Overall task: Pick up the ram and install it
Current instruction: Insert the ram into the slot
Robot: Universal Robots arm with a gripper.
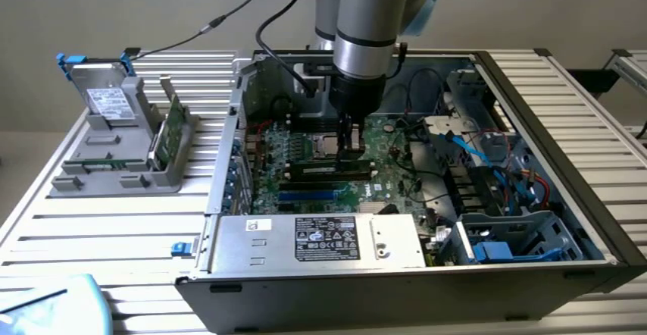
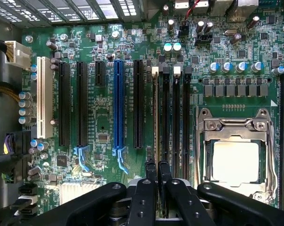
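My gripper (image 1: 352, 151) reaches down into the open computer case, over the green motherboard (image 1: 303, 149). In the wrist view its two black fingertips (image 2: 150, 170) stand almost together, shut on the ram (image 2: 156, 117). The ram is seen edge-on as a thin pale strip. It runs from between the fingertips along the first of the black memory slots (image 2: 175, 117), in line with that slot's white latch (image 2: 154, 70). How deep it sits in the slot I cannot tell.
The CPU socket (image 2: 236, 162) lies just beside the memory slots, and black, blue and white expansion slots (image 2: 118, 108) lie on the other side. In the case are a power supply (image 1: 318, 240), cables (image 1: 475, 149) and drive cages. A grey holder (image 1: 121, 145) with a green board (image 1: 172, 126) stands at the exterior view's left.
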